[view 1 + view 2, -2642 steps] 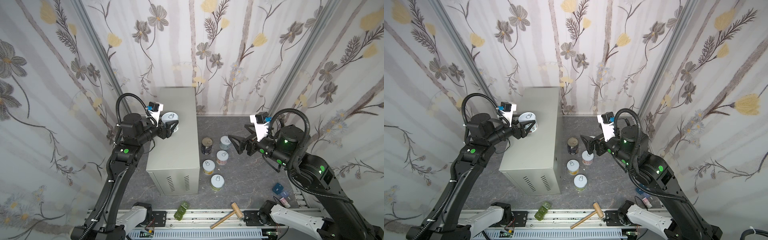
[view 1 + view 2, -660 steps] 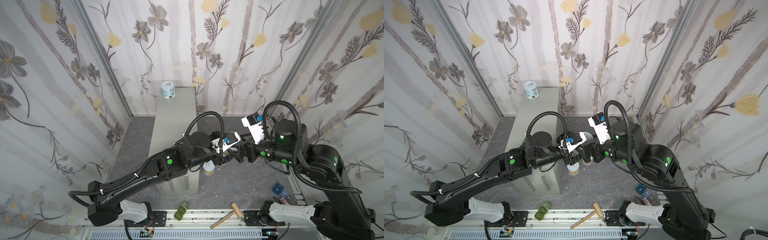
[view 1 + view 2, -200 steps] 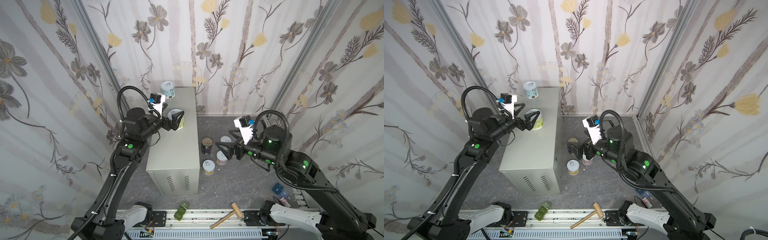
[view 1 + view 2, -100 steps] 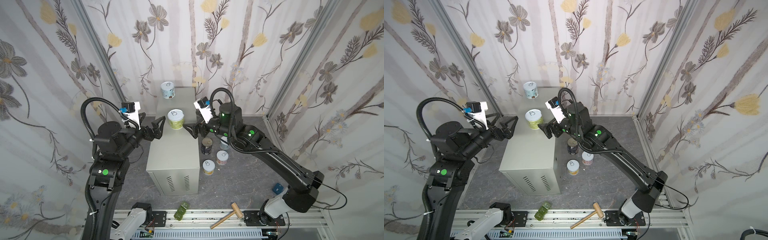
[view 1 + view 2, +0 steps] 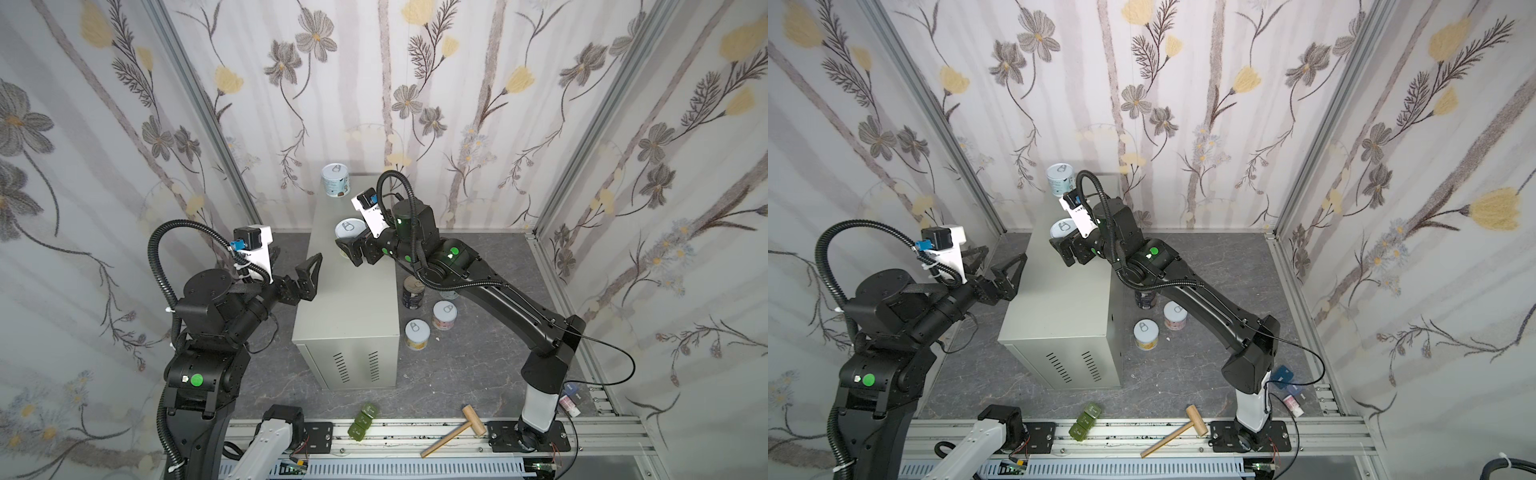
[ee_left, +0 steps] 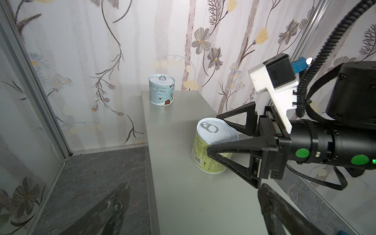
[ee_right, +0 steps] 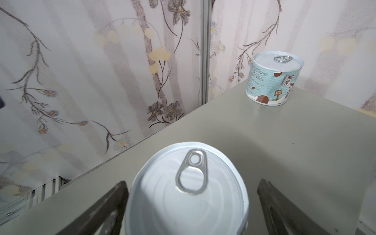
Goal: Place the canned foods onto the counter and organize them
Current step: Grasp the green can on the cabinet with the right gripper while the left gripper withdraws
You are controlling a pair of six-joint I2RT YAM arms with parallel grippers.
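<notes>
The counter (image 5: 349, 299) (image 5: 1067, 307) bears two canned foods in both top views: a teal can (image 5: 335, 179) (image 7: 272, 79) at its far end and a yellow-green can (image 5: 348, 229) (image 6: 211, 146) mid-top. My right gripper (image 5: 348, 244) (image 7: 192, 211) is open, one finger on each side of the yellow-green can (image 7: 187, 189), with a small gap on one side. Left of the counter's edge, my left gripper (image 5: 307, 272) (image 6: 193, 213) hangs open with nothing between its fingers. On the floor stand a navy can (image 5: 413, 291), a pink can (image 5: 444, 314) and a yellow can (image 5: 417, 333).
Green blocks (image 5: 363, 419) and a wooden mallet (image 5: 453, 430) lie by the front rail. Small blue and pink items (image 5: 570, 397) sit at the right arm's base. Flowered walls stand close on three sides, and the counter's far end almost touches the back wall.
My right gripper has moved in from the counter's right edge and now straddles the yellow-green can. My left gripper, which let go of that can, has drawn back toward the near left.
</notes>
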